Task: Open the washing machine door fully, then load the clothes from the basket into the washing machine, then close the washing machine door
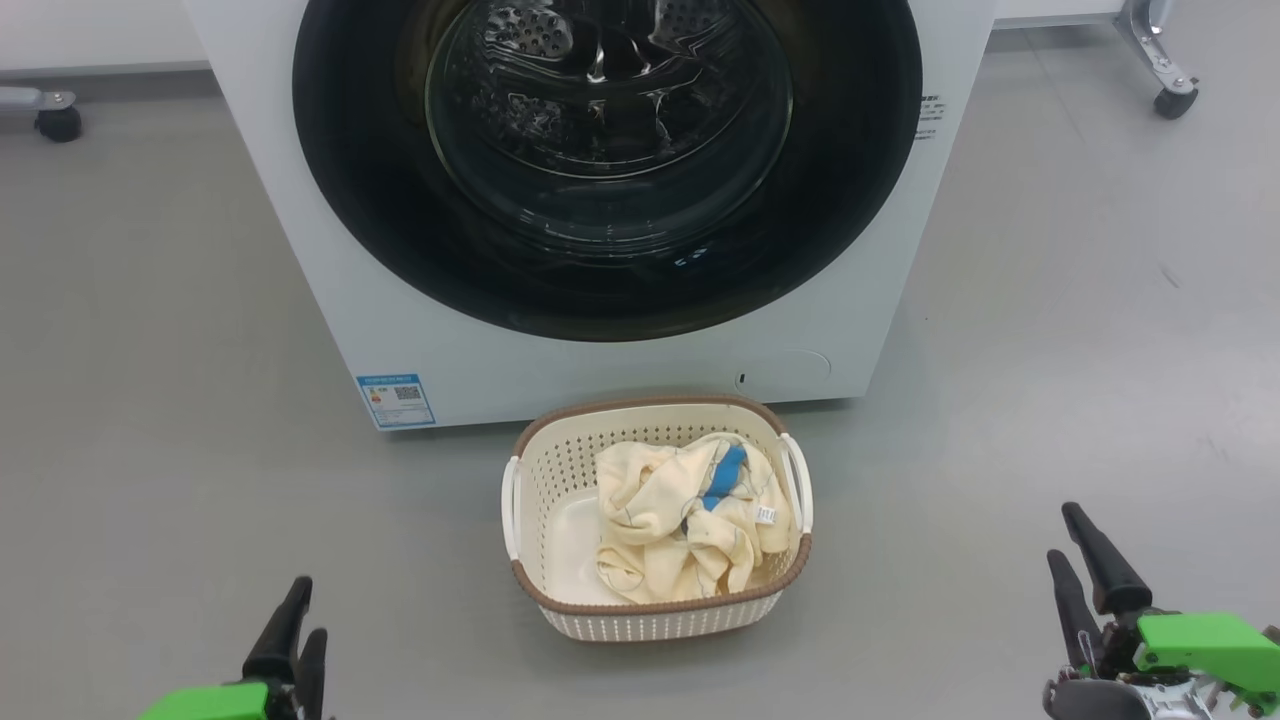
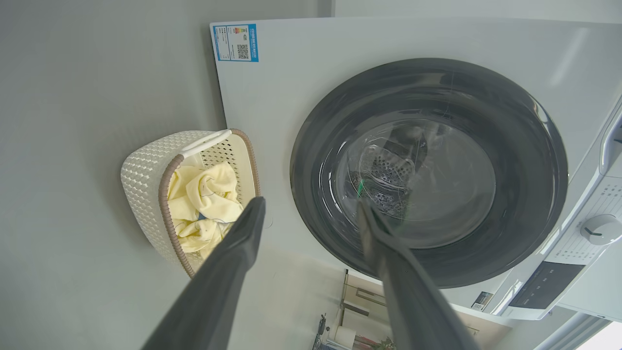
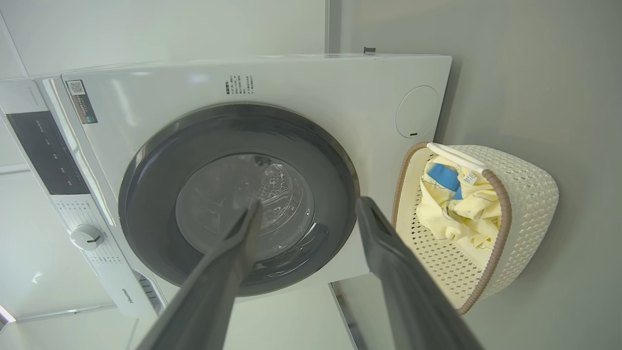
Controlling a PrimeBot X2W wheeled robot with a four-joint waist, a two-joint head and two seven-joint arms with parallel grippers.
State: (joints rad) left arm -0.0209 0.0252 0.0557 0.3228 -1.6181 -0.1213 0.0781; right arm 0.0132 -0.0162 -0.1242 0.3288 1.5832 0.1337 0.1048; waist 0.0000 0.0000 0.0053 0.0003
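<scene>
The left gripper and right gripper hold their jaws wide, empty. Ahead between them, the cream perforated plastic basket holds the pale yellow clothes, just before the white washing machine, whose black-rimmed round glass door is shut.

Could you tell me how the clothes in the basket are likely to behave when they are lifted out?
The clothes lie crumpled in soft folds, so they will probably droop below any grip. They look like thin fabric, so they are likely light. The basket looks like thin perforated plastic, so a snagged fold might drag it.
</scene>
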